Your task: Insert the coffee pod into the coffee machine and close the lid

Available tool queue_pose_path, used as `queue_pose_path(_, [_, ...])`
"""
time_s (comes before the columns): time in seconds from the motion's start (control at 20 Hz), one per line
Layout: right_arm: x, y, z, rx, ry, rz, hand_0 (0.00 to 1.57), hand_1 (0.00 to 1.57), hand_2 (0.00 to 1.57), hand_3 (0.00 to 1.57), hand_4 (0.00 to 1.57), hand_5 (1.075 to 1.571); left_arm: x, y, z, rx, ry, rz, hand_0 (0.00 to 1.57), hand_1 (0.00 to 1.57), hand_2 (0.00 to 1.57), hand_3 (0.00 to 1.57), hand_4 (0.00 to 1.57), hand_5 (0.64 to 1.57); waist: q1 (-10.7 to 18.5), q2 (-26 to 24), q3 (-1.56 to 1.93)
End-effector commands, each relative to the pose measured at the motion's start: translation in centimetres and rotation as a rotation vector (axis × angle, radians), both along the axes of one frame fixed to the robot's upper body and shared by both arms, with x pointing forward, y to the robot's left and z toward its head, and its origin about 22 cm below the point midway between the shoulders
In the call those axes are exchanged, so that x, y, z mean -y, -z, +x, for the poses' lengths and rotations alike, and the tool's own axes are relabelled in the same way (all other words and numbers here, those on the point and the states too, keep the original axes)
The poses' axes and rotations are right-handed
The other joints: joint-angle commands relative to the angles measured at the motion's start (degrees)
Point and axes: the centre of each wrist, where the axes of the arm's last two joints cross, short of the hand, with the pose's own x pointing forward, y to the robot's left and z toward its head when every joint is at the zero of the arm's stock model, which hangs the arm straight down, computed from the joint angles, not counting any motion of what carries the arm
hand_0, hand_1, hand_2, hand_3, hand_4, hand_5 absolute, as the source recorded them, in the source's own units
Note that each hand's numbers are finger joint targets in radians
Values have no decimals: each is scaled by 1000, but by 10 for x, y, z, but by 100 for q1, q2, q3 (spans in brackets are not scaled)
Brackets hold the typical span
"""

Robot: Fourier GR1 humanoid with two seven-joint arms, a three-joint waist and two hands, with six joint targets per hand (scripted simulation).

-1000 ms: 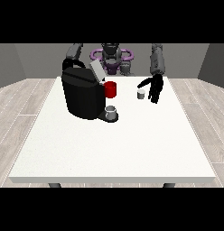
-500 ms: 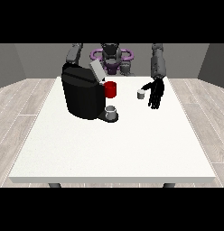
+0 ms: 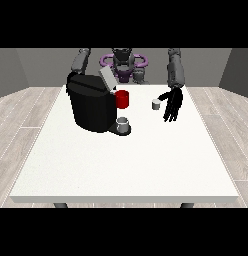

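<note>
White worktop (image 3: pixel 126 160) spreads out in front of me, and on its far half, toward the view's left, stands the black coffee machine (image 3: pixel 92 107) with its lid (image 3: pixel 108 79) tilted up and open. A red pod holder juts out from the machine's upper front corner, and a small grey cup (image 3: pixel 123 123) rests on the machine's low tray. The coffee pod (image 3: pixel 156 104), small and pale, stands on the worktop well to the right of the machine, apart from it. My hand at the view's right (image 3: pixel 172 105) hangs just beside the pod on its right, the dark fingers (image 3: pixel 169 115) stretched long and pointing down toward the worktop, spread rather than curled, holding nothing. Whether a fingertip touches the pod I cannot tell. My other arm reaches down behind the machine at the view's left, and the hand there is mostly hidden by the machine's body, so only a dark part of it shows.
</note>
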Motion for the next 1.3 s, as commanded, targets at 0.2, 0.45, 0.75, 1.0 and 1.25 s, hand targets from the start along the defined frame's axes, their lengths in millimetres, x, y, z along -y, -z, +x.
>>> queue_pose_path(0.2, [-10, 3, 14, -35, 42, 11, 0, 0, 0, 0, 388, 1571, 43, 10, 12, -4, 58, 56, 1071, 1071, 1147, 1082, 0, 1571, 76, 6, -71])
queue_pose_path(0.45, [-8, 9, 11, -27, 23, -3, 0, 0, 0, 0, 402, 1571, 42, 20, 6, 20, 86, 86, 1182, 1182, 1204, 1089, 0, 1571, -21, 25, -73])
queue_pose_path(0.75, [-6, 26, 8, -112, 41, 13, 0, 0, 0, 0, 330, 1571, 71, 33, -2, -48, 161, 104, 1249, 1249, 1243, 1080, 105, 1571, 129, -440, -69])
queue_pose_path(1.0, [11, 37, 1, -129, 47, 12, 0, 0, 0, 0, 361, 1571, 76, 37, -3, -48, 114, 109, 1212, 1212, 1297, 1204, 142, 1571, 92, -578, -70])
queue_pose_path(1.25, [6, 31, 4, -87, 45, 19, 0, 0, 0, 0, 412, 1571, 54, 33, 1, 76, 143, 87, 1379, 1379, 1424, 1349, 658, 1571, 110, -305, -73])
